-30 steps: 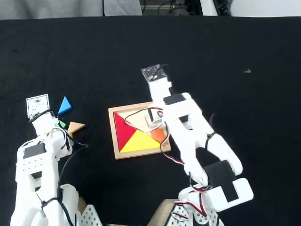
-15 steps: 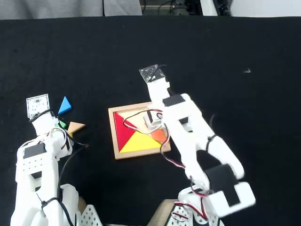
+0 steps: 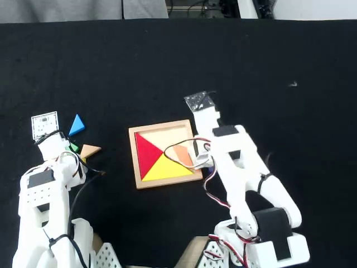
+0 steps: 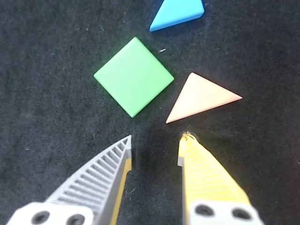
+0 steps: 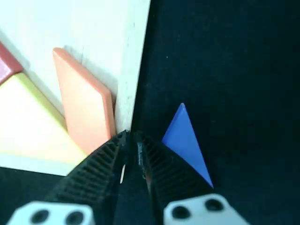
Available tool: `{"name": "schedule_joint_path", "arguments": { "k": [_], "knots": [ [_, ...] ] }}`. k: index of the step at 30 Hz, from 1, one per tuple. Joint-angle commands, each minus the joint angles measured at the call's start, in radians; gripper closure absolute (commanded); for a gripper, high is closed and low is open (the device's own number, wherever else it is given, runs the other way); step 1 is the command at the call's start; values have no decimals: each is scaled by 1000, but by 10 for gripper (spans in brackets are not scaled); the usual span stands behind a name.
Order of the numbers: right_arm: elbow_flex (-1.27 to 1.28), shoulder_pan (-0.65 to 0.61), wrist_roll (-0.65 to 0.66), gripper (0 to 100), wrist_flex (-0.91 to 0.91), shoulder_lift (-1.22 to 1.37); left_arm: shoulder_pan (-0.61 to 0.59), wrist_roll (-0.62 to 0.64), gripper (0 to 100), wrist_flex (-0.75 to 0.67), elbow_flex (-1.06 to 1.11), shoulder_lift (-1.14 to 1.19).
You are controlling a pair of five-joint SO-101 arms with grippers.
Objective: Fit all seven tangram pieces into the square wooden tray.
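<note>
The square wooden tray [image 3: 134, 159] lies mid-table [image 3: 279, 111]. It holds a red triangle [image 3: 146, 155], a yellow triangle [image 3: 164, 167] and an orange parallelogram [image 5: 84, 108] against one wall. The right hand [image 5: 131, 140] has its fingers together on nothing, tips at that wall's rim, just beside a dark blue triangle [image 5: 187, 140] lying outside the tray. The left hand [image 4: 154, 150], fingers apart, hangs near a green square [image 4: 133, 76] and a tan triangle [image 4: 201, 97], with a light blue triangle [image 4: 178, 11] beyond them.

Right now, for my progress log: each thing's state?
Square wooden tray: partly filled.
Red triangle: in tray.
Yellow triangle: in tray.
Orange parallelogram: in tray.
Dark blue triangle: outside tray.
Light blue triangle: outside tray.
Tan triangle: outside tray.
Green square: outside tray.
Left jaws: open.
Right jaws: shut.
</note>
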Motion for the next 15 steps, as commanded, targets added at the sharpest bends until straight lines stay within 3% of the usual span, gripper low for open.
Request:
{"name": "schedule_joint_path", "arguments": {
  "k": [1, 6, 15],
  "knots": [
    [2, -80, 5, 987, 12, -39, 13, -3, 831, -12, -10, -17],
    [-1, -126, 2, 987, 20, -44, 13, -3, 831, -12, -10, -17],
    [-133, -51, 2, 987, 75, -44, 13, -3, 831, -12, -10, -17]
  ]
}}
